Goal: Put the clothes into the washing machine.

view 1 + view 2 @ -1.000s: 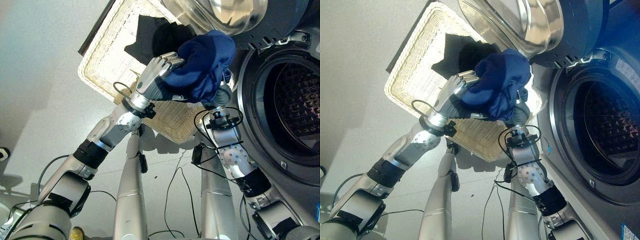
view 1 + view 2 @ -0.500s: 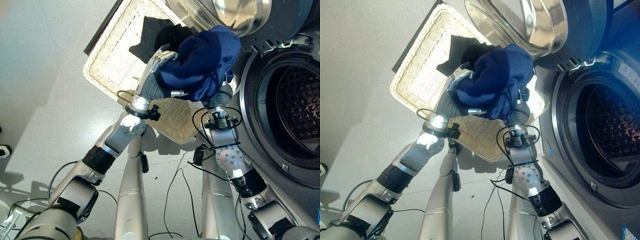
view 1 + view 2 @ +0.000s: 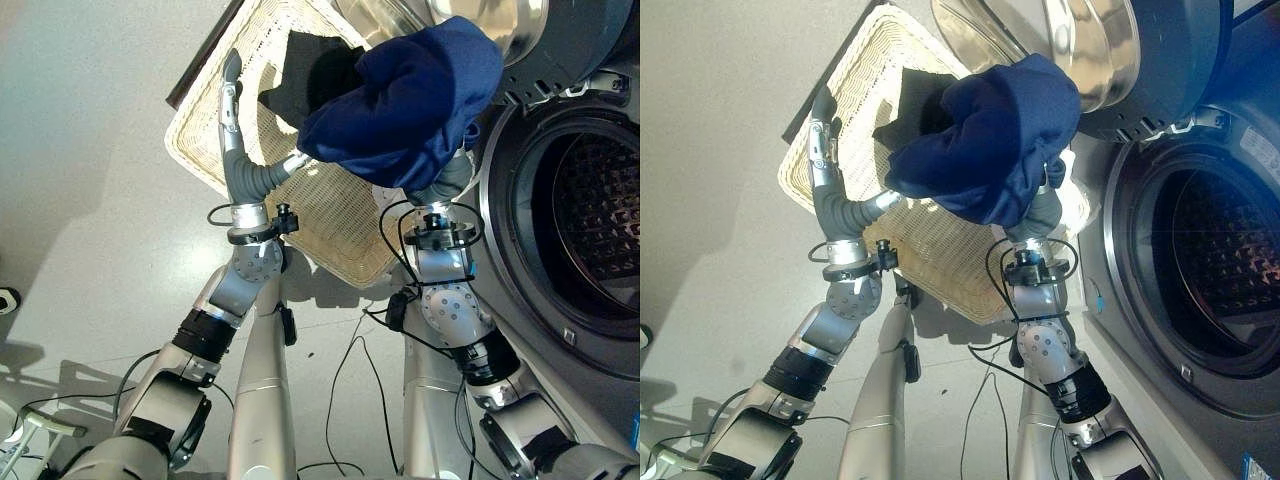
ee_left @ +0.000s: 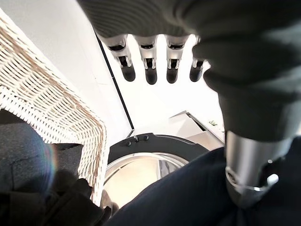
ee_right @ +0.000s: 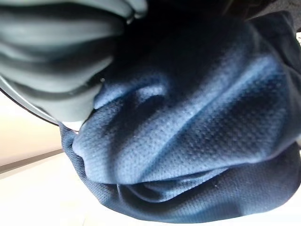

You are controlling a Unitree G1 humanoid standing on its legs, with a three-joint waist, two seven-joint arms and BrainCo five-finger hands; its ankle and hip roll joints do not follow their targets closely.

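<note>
Your left hand (image 3: 229,85) is over the basket (image 3: 200,125), fingers straight and released, gripping nothing. Black clothes (image 3: 300,75) lie in the basket. The blue garment (image 3: 400,105) is bunched on top of your right hand (image 3: 452,180), raised above the basket just beside the washer (image 3: 560,200) opening; right fingers are closed and gripping it.
</note>
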